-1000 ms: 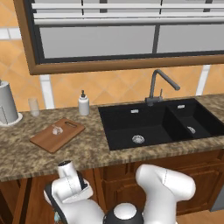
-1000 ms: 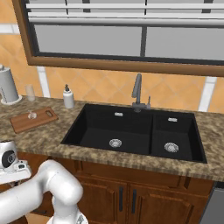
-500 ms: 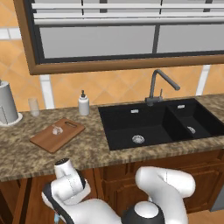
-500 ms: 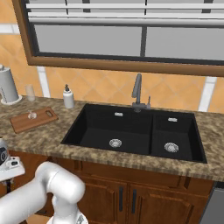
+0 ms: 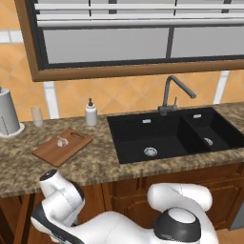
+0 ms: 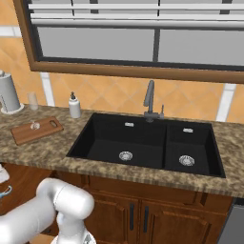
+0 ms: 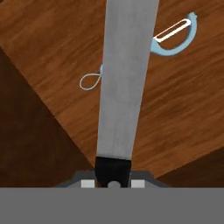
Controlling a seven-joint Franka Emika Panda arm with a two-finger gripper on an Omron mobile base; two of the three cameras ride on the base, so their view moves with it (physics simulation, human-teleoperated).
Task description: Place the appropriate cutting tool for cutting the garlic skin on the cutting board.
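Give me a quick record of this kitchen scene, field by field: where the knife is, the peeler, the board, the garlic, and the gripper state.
knife: blade runs up the hand view, black handle at the jaws
gripper: shut on knife
peeler: light blue, lying on wood behind the blade, partly hidden
cutting board: on the granite counter, left of the sink
garlic: on the cutting board
knife on board: not yet
soap dispenser: by the wall, behind the board
paper towel roll: far left of counter

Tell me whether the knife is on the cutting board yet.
Not yet. The cutting board carries just the garlic; the knife appears in the hand view over wood.
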